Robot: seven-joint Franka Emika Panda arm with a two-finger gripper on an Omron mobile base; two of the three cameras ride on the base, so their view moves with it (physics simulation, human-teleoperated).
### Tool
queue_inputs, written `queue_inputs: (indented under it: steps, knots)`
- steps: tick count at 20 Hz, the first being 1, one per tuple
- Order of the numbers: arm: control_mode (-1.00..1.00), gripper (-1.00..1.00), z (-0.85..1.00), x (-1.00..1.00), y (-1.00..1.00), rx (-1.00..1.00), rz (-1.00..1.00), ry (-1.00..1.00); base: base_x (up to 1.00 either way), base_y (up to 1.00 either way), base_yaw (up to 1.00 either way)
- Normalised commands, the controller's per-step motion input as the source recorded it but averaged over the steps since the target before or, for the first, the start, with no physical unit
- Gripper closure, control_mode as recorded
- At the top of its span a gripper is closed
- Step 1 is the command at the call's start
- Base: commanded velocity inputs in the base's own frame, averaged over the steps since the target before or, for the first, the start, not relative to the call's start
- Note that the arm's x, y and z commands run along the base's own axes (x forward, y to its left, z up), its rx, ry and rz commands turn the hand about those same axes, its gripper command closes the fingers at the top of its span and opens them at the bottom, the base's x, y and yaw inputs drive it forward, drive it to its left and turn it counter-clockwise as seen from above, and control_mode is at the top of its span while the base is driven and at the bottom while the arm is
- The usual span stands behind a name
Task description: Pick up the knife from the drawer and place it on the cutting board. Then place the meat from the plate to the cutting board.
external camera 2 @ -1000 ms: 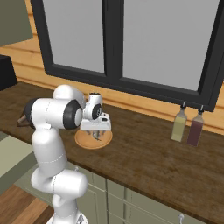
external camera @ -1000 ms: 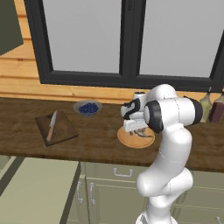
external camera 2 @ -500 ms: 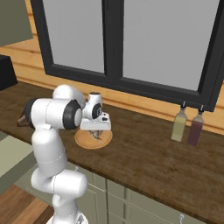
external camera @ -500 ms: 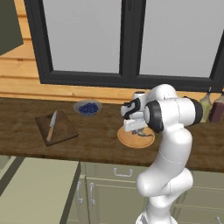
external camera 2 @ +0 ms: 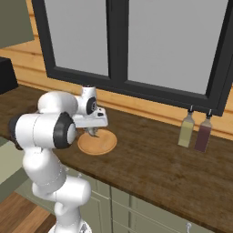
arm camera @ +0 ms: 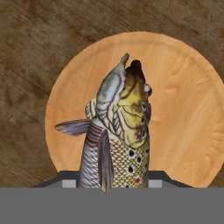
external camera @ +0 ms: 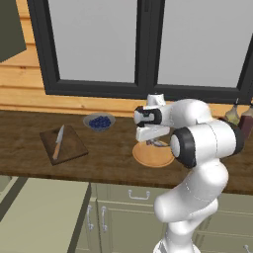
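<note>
Gripper [external camera: 156,144] has just clenched on the fish [arm camera: 118,131] above the plate [arm camera: 183,113]; knife [external camera: 58,142] already on board [external camera: 64,144].

The meat [arm camera: 120,140], a fish between my fingers, shows yellow-olive scales with dark spots, one red spot, and a grey-violet fin. The plate [arm camera: 183,113] is tan-orange. The cutting board [external camera: 69,146] is dark brown. The knife [external camera: 58,143] has a pale blade and a tan handle.

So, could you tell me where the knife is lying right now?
In the left base view the knife lies on the cutting board, at the counter's left, left of the berry bowl.
</note>
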Motion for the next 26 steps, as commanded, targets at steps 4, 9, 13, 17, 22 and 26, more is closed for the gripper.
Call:
queue_inputs:
  steps: [4, 9, 13, 17, 22, 26]
  knots:
    - [-1.00, 1.00, 0.51, -0.22, 0.71, 0.00, 0.12, -0.10, 0.00, 0.00, 0.00]
    - [-1.00, 1.00, 0.25, -0.13, 0.84, 0.03, 0.12, -0.15, 0.00, 0.00, 0.00]
    - [-1.00, 1.00, 0.01, -0.06, 0.75, 0.10, 0.04, -0.11, 0.00, 0.00, 0.00]
    - [-1.00, 1.00, 0.02, 0.00, 0.86, 0.18, 0.17, -0.03, 0.00, 0.00, 0.00]
    - [-1.00, 1.00, 0.28, 0.00, 0.85, 0.06, 0.24, 0.00, 0.00, 0.00, 0.00]
    - [-1.00, 1.00, 0.31, 0.00, 0.74, 0.00, 0.21, -0.02, 0.00, 0.00, 0.00]
